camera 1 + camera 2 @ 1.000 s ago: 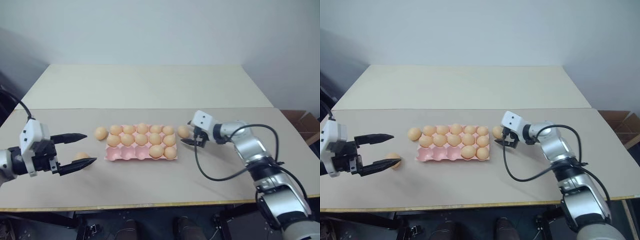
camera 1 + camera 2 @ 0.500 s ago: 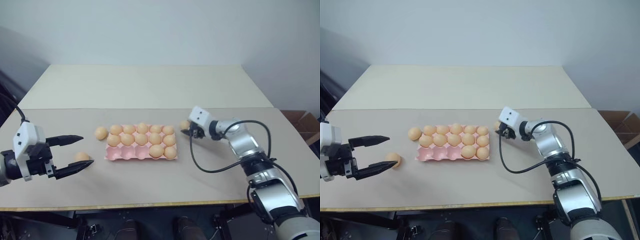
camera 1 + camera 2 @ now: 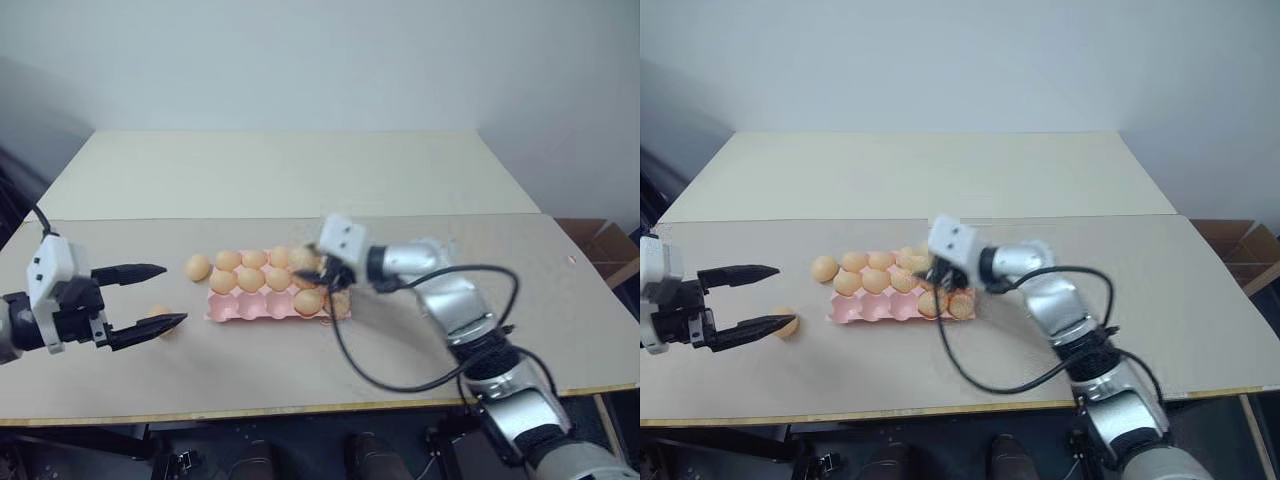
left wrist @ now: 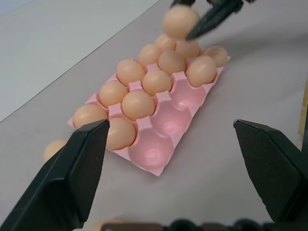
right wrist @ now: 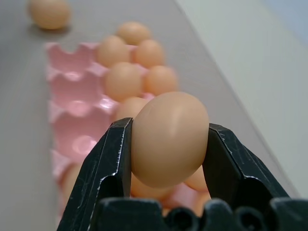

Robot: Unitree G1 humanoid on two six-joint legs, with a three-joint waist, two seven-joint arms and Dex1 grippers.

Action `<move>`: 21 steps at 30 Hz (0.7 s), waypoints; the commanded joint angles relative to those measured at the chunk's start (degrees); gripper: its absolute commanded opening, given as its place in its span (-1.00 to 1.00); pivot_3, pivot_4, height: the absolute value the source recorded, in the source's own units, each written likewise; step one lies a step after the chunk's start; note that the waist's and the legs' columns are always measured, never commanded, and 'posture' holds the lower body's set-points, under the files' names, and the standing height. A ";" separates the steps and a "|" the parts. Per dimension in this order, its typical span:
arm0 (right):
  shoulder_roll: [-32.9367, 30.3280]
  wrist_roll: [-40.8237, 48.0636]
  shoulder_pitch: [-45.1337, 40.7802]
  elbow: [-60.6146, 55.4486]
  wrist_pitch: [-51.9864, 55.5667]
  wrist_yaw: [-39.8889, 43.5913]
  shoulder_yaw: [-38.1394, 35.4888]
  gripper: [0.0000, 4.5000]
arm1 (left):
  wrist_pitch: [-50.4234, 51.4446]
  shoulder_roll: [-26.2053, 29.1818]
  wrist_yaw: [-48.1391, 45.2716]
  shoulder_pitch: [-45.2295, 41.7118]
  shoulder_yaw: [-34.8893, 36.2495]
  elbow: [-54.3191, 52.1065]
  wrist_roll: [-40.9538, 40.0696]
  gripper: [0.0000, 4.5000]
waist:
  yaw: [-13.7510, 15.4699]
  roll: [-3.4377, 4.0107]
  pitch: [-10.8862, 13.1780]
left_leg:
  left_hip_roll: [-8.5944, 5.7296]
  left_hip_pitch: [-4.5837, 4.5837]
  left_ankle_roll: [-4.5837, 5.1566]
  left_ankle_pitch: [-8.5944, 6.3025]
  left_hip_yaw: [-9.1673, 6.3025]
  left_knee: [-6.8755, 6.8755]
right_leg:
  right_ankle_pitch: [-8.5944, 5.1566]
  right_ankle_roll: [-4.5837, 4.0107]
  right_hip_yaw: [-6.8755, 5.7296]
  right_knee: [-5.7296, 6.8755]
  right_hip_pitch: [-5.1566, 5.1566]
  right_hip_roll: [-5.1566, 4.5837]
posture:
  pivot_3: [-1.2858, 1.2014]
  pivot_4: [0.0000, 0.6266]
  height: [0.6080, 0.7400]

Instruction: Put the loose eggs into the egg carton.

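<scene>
Fingers of my right hand (image 5: 166, 144) are clamped on one egg (image 5: 168, 137), lifted from the desk (image 3: 400, 350) beside the carton (image 4: 163, 159) and now carried over its filled cups. Three empty cups remain in the near row. Left fingers (image 3: 140, 297) stand apart, near two loose eggs (image 3: 198, 266).

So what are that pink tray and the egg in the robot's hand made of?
The egg carton looks like thin moulded plastic rather than paper pulp: its empty cups are glossy and catch the light. The egg held between the right hand's black fingers is smooth, evenly pale orange and faintly shiny; real shell or plastic imitation, the look can't settle.
</scene>
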 commanded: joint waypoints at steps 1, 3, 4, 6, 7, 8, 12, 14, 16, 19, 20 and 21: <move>1.00 -2.97 -0.57 0.65 -1.06 -1.73 3.11 -0.09 | -0.82 0.76 -0.28 -0.65 0.57 -0.44 0.12 1.00 | 0.18 -0.01 0.00 | -0.01 -0.01 0.00 0.00 0.00 0.00 | 0.00 -0.01 -0.01 -0.01 0.00 -0.02 | 0.03 -0.52 1.00; 2.12 -4.30 -1.38 2.53 -1.45 -2.62 4.61 -0.09 | -0.85 0.72 -0.30 -0.48 0.86 -0.44 0.20 1.00 | 0.26 -0.02 -0.01 | -0.05 -0.01 0.00 0.00 0.00 0.00 | -0.02 -0.04 -0.03 -0.03 0.01 -0.07 | 0.03 -0.52 1.00; 2.37 -5.02 -1.70 2.97 -1.70 -2.73 5.46 -0.09 | -0.83 0.68 -0.30 -0.31 1.05 -0.52 0.22 1.00 | 0.24 -0.03 -0.02 | -0.07 -0.01 0.00 0.00 0.01 0.01 | -0.07 -0.12 -0.03 -0.03 0.01 -0.09 | 0.03 -0.52 1.00; 2.65 -6.27 -1.90 3.27 -1.70 -2.79 6.78 0.03 | -0.82 0.50 -0.30 0.19 1.43 -0.87 0.24 1.00 | 0.20 -0.03 -0.02 | -0.07 -0.01 -0.01 0.00 0.01 0.01 | -0.15 -0.26 -0.03 -0.02 0.01 -0.10 | 0.03 -0.52 1.00; 2.61 -6.69 -1.88 3.31 -1.88 -2.76 7.05 0.16 | -0.78 0.44 -0.27 0.38 1.57 -1.04 0.19 1.00 | 0.17 -0.03 -0.01 | -0.07 0.00 -0.01 0.00 0.01 0.01 | -0.16 -0.27 -0.03 -0.01 0.01 -0.09 | 0.03 -0.52 1.00; 2.54 -6.72 -1.88 3.17 -1.82 -2.46 6.95 0.24 | -0.73 0.37 -0.22 0.61 1.78 -1.22 0.12 1.00 | 0.16 -0.03 -0.02 | -0.06 0.00 -0.01 0.00 0.01 0.01 | -0.16 -0.27 -0.03 0.00 -0.01 -0.08 | 0.03 -0.52 1.00; 1.43 -3.58 -2.12 -2.16 1.09 -0.58 2.71 0.85 | -0.63 0.35 -0.15 1.72 2.65 -1.67 -0.05 1.00 | 0.18 -0.02 -0.01 | -0.05 0.00 -0.01 0.00 0.00 0.01 | -0.11 -0.19 -0.04 0.00 0.00 -0.06 | 0.03 -0.52 1.00; -0.04 -1.09 -1.70 -5.96 2.72 0.98 0.17 0.98 | -0.63 0.39 -0.12 1.91 2.72 -1.72 -0.09 1.00 | 0.21 -0.02 -0.01 | -0.05 0.00 -0.01 0.00 0.01 0.01 | -0.12 -0.19 -0.03 0.00 0.00 -0.07 | 0.03 -0.52 1.00; -1.60 1.30 -1.01 -9.12 4.35 2.05 -2.11 0.98 | -0.63 0.38 -0.02 1.88 2.61 -1.74 -0.15 1.00 | 0.34 -0.03 -0.01 | -0.05 0.00 -0.01 0.00 0.00 0.00 | -0.12 -0.18 -0.06 -0.01 0.01 -0.08 | 0.03 -0.52 1.00; -5.67 6.74 0.48 -14.55 7.91 4.32 -8.31 0.98 | -0.84 0.41 -0.04 1.41 1.93 -1.30 -0.07 1.00 | 0.41 -0.03 -0.02 | -0.05 0.00 -0.01 0.00 0.00 0.00 | -0.13 -0.19 -0.07 -0.02 0.01 -0.08 | 0.03 -0.52 1.00; -7.41 8.65 1.19 -16.13 8.80 5.22 -10.68 0.98 | -0.91 0.43 -0.08 1.24 1.72 -1.12 -0.04 1.00 | 0.48 -0.03 -0.02 | -0.05 0.00 -0.01 0.00 0.00 0.00 | -0.14 -0.20 -0.07 -0.02 0.02 -0.09 | 0.03 -0.52 1.00; -9.13 10.41 1.91 -17.47 9.88 5.93 -12.81 0.98 | -0.97 0.45 -0.16 1.14 1.61 -0.97 -0.01 1.00 | 0.60 -0.04 -0.02 | -0.05 -0.01 -0.01 0.00 0.00 0.01 | -0.16 -0.24 -0.08 -0.05 0.02 -0.10 | 0.03 -0.52 1.00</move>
